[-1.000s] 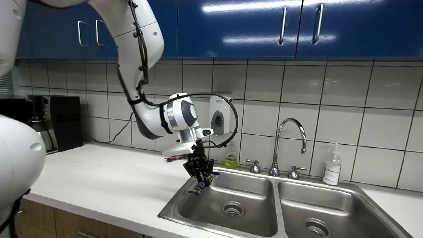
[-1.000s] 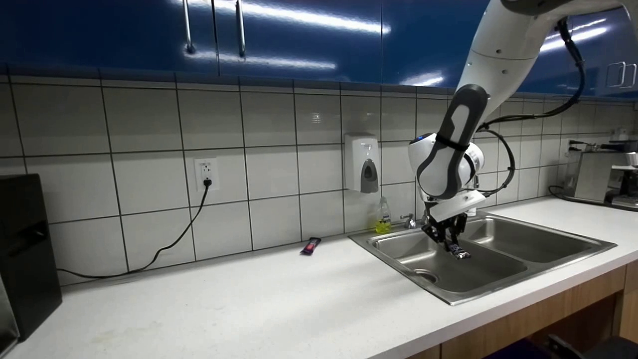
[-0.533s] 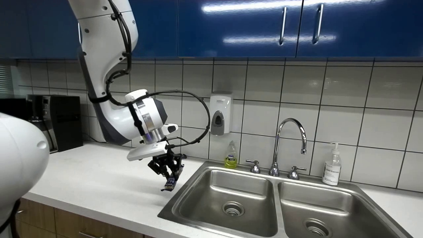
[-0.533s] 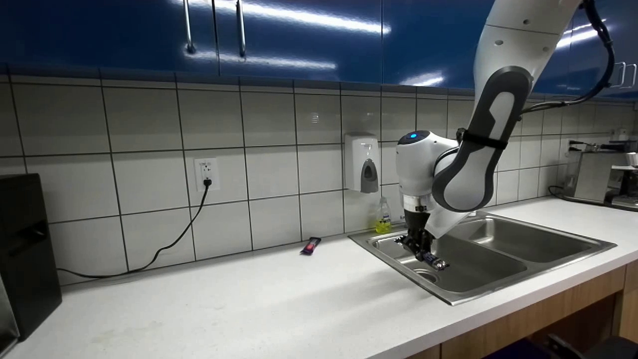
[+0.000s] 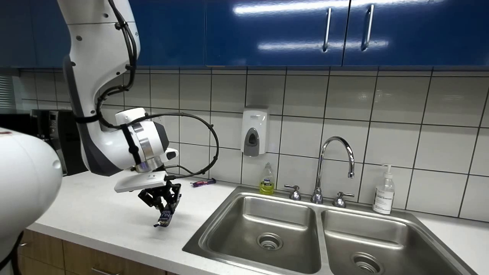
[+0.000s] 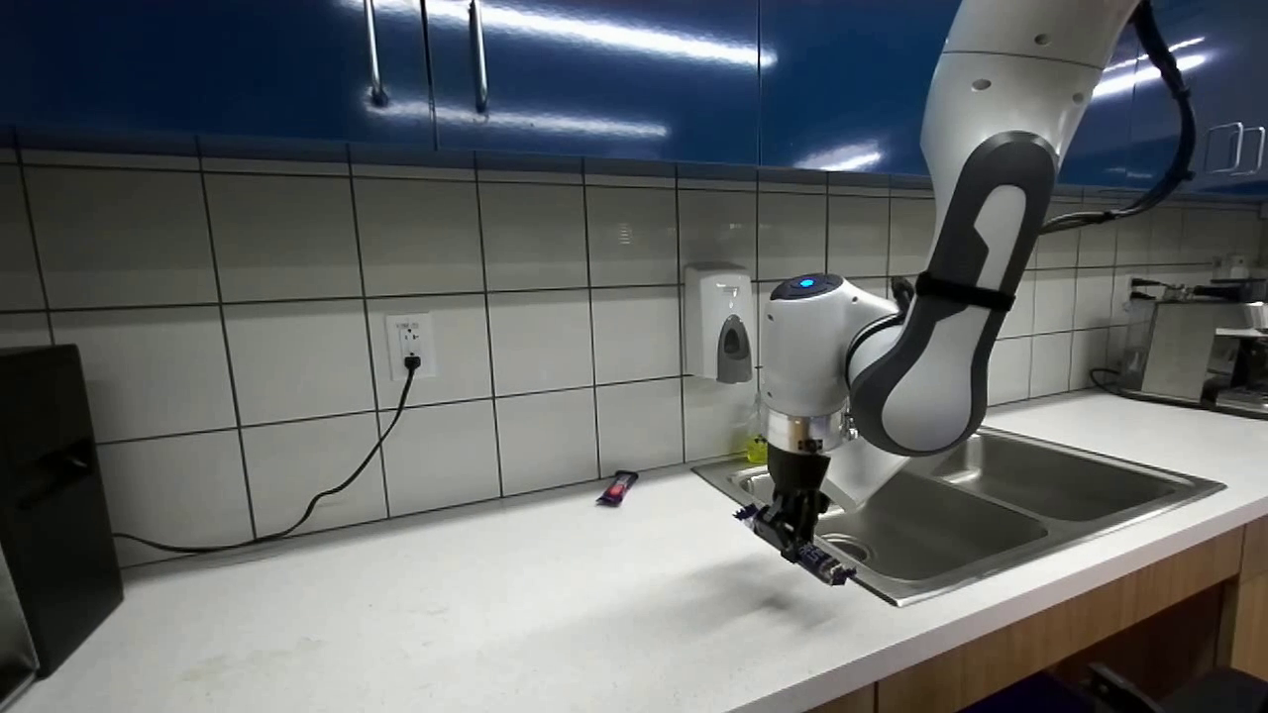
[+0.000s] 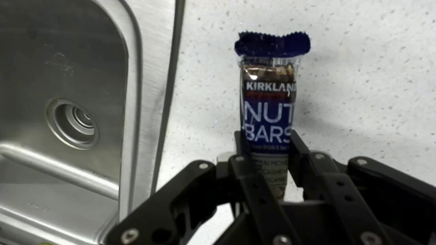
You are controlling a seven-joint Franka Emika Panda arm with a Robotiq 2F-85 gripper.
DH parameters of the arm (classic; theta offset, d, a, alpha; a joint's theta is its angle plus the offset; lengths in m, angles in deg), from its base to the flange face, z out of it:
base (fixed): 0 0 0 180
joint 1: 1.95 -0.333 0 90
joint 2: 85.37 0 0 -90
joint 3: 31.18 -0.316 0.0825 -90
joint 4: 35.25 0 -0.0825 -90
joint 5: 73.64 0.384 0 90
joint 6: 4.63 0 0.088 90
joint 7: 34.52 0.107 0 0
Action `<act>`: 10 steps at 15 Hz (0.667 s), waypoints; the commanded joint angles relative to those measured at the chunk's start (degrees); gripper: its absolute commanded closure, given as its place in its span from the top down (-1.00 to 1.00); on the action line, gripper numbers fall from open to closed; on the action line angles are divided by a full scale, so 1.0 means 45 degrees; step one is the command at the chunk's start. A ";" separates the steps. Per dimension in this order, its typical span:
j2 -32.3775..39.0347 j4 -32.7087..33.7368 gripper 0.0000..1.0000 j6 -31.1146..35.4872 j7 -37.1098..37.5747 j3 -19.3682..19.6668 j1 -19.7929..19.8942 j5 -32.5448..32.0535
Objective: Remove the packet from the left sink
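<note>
The packet [image 7: 269,112] is a thin oblong bar wrapper, dark blue at the end and middle with a greyish part near the gripper. My gripper [image 7: 266,144] is shut on it, with one finger pad on each long side. In both exterior views the gripper [image 5: 167,209] holds the packet [image 5: 164,219] tilted, a little above the white counter beside the left sink [image 5: 225,244]. The packet also shows in an exterior view [image 6: 826,565]. The left sink, with its round drain, shows at the left of the wrist view [image 7: 85,51]. The packet's lower end is partly hidden by the fingers.
A similar dark wrapper [image 5: 203,182] lies on the counter [image 5: 126,214] by the tiled wall. A yellow-green soap bottle [image 5: 267,181] and a faucet [image 5: 319,179] stand behind the sinks. The right basin [image 5: 363,223] adjoins. A black appliance [image 6: 59,515] stands on the counter.
The gripper, holding the packet throughout, has moved from over the left sink to over the counter beside it, away from the basins. The wrist has turned as well.
</note>
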 commanded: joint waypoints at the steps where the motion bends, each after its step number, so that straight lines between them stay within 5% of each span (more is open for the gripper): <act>1: 0.0105 0.0095 -0.85 -0.0761 -0.0538 -0.0523 -0.0218 0.1476; 6: 0.0163 0.1187 -0.85 -0.3929 -0.1261 -0.1215 -0.0613 0.3863; 7: 0.0217 0.1570 -0.85 -0.4513 -0.1392 -0.1965 0.0021 0.4029; 10: 0.0519 0.2668 -0.85 -0.5705 -0.1368 -0.2424 0.0096 0.4103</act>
